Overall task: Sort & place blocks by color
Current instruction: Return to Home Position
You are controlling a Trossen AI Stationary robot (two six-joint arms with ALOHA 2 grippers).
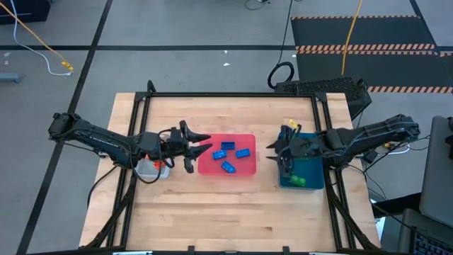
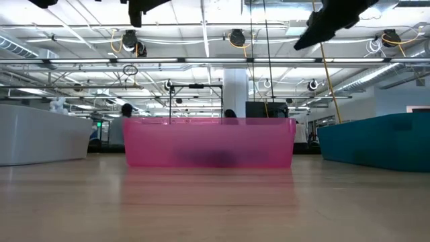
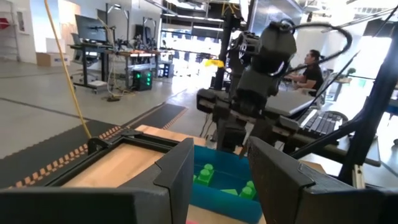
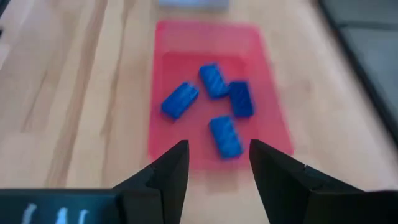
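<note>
Sorting looks finished: four blue blocks [image 1: 228, 167] lie in the pink tray [image 1: 205, 170] mid-frame, green blocks [image 1: 297, 182] in the teal tray [image 1: 317, 183] at right, an orange block [image 1: 157, 165] in the grey tray [image 1: 145, 174] at left. Left gripper [image 1: 202, 150] and right gripper [image 1: 277, 157] flank the pink tray, part open, empty; only parking seems left.

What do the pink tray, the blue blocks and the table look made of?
Pink tray: likely plastic, translucent; a dark blur shows through its wall.
Blue blocks: probably moulded plastic, with ridged tops.
Table: wood, pale strips with visible grain.
</note>
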